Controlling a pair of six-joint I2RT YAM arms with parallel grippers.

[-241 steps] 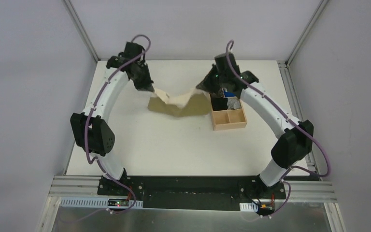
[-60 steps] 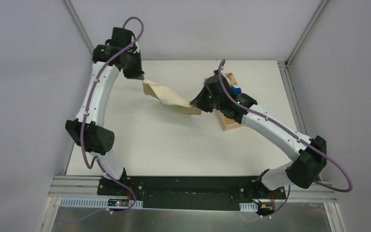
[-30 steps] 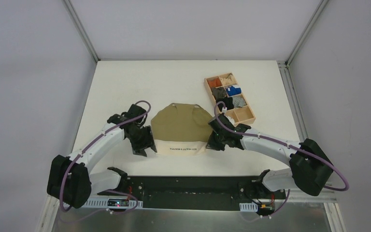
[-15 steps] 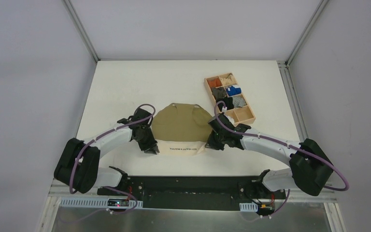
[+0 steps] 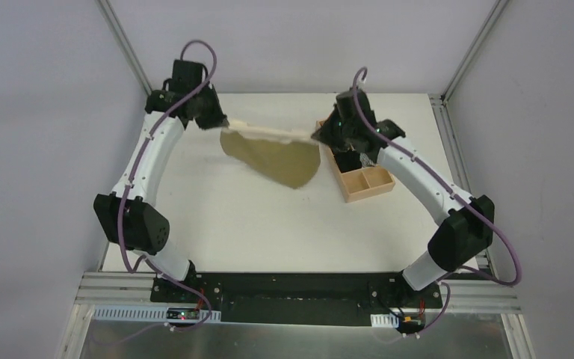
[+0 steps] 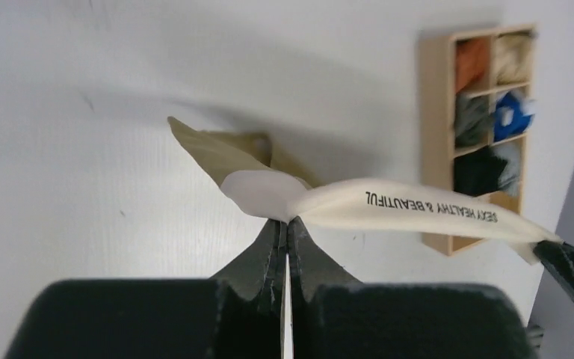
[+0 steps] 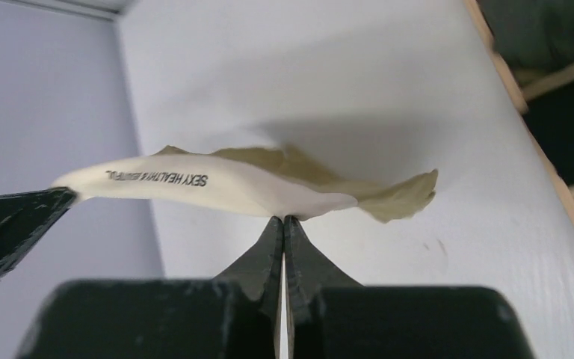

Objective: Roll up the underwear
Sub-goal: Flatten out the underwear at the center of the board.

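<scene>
With left fingers [image 6: 270, 250] and right fingers [image 7: 272, 243] each clamped on an end of the waistband [image 6: 418, 212] and the underwear [image 5: 278, 155] hanging upper-middle in the top view — lower both ends level and taut, well left of the tray [image 5: 364, 196], to lie flat on the table [image 5: 217, 221].

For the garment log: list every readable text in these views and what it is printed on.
"SEXY HEALTHY & BEAUTIFUL": dark print on the cream waistband of the underwear, upside down in both wrist views.
Top view: the lettering is too small to read. Nothing else is legible.
</scene>
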